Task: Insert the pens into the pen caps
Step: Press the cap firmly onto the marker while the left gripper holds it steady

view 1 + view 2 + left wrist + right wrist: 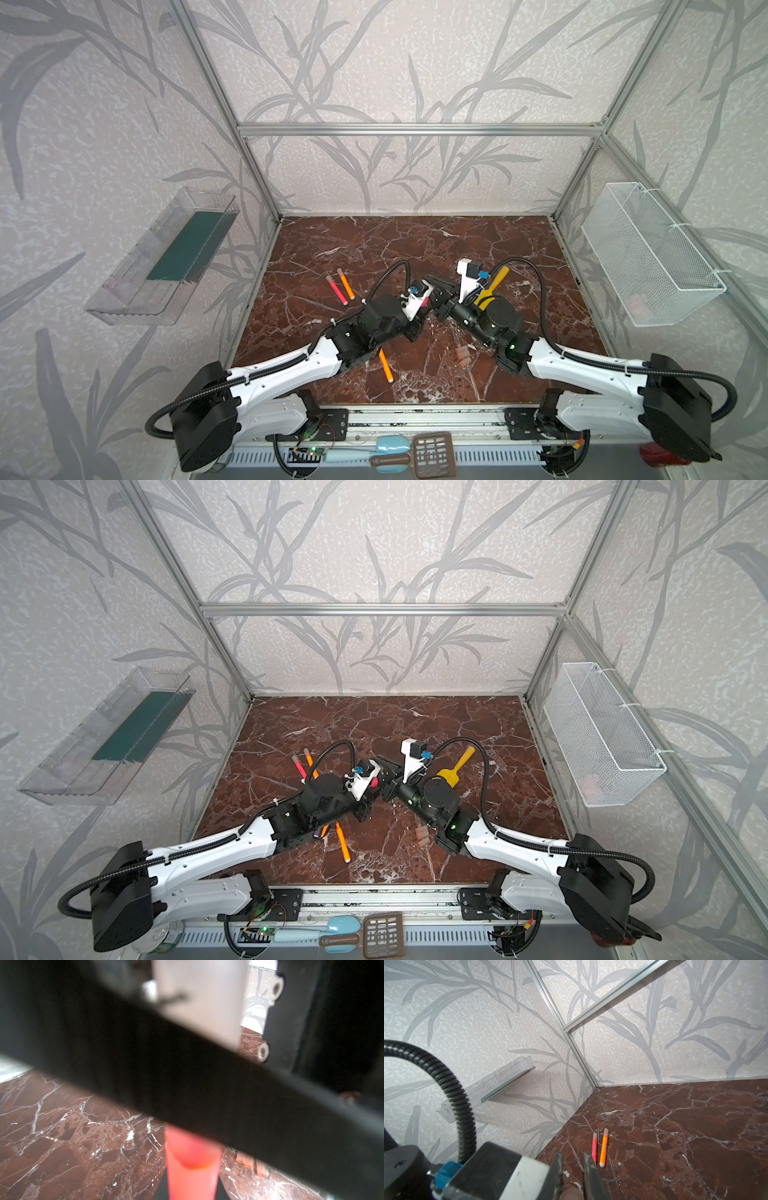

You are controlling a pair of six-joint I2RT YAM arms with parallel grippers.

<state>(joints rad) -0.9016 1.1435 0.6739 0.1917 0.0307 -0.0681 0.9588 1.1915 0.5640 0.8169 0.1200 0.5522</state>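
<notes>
My left gripper [424,302] is shut on a red-pink pen [192,1167], which shows in the left wrist view close up. My right gripper [436,289] meets it nose to nose at mid-table. Its jaws stand a narrow gap apart, shut on a small brownish-clear pen cap [572,1193]. A red-pink pen [336,289] and an orange pen [345,284] lie side by side to the left. Another orange pen [385,365] lies near the front, partly under the left arm. A purple pen [318,834] peeks out beneath that arm. Loose pen caps [462,353] lie beside the right arm.
A yellow spatula [492,286] lies behind the right wrist. A clear tray [166,257] hangs on the left wall and a white wire basket [652,253] on the right wall. Kitchen tools [415,453] lie on the front rail.
</notes>
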